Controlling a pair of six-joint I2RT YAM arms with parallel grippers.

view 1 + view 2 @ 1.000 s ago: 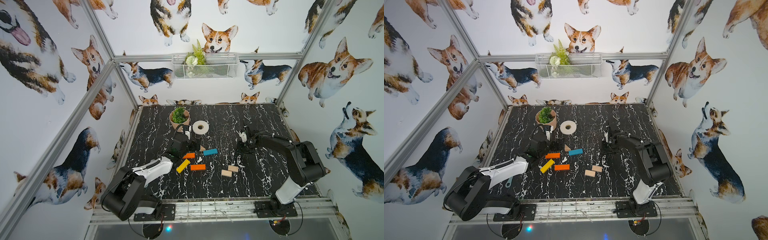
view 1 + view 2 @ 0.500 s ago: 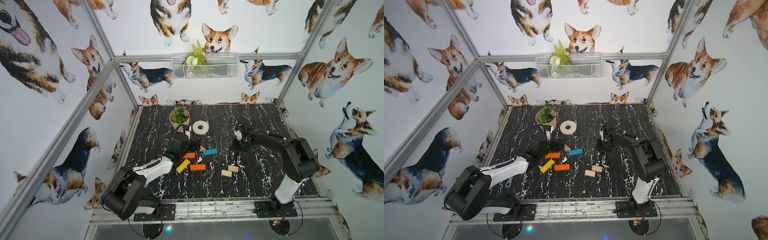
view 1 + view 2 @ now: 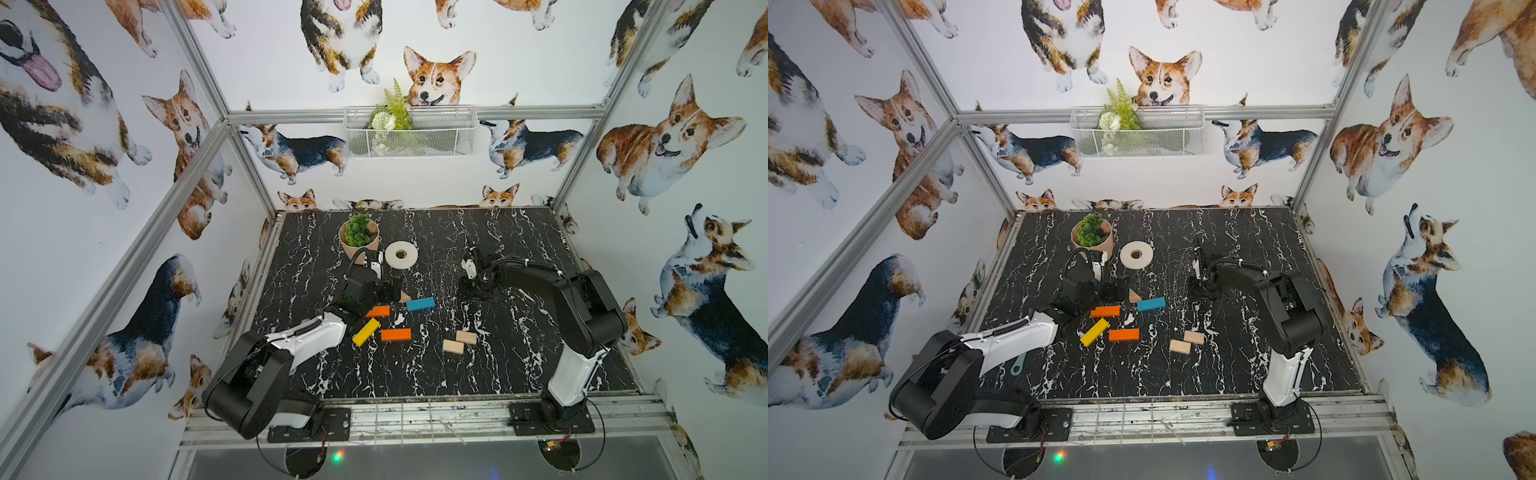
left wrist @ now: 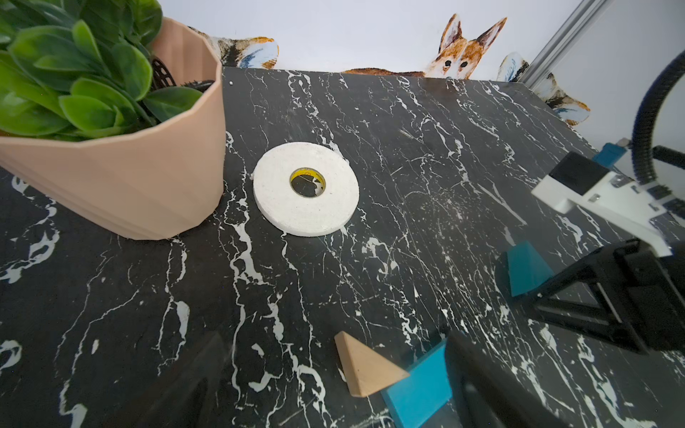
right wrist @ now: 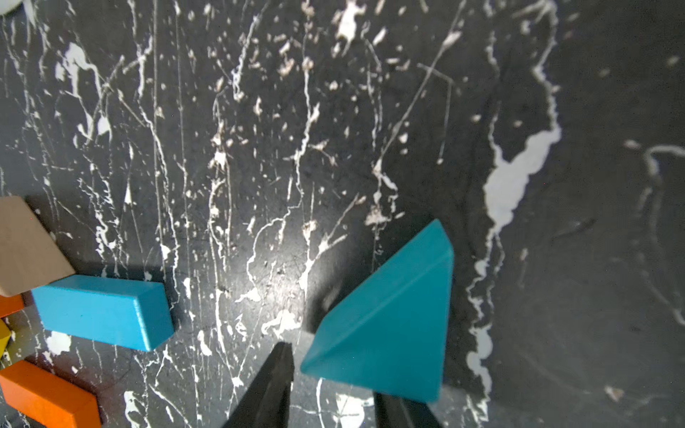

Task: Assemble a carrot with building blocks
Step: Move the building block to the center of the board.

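Right gripper: jaws part-closed on the teal triangle, right of the teal bar. Left gripper: jaws wide, empty, at the wood triangle just beside the teal bar's left end. Loose mid-table, nearer: far orange bar, yellow bar, near orange bar, and plain-wood rectangles to the near right.

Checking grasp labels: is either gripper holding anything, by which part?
The right gripper pinches the teal triangle by its wrist-side end; left gripper holds nothing.

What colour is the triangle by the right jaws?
The triangle is teal; right wrist view shows it best.
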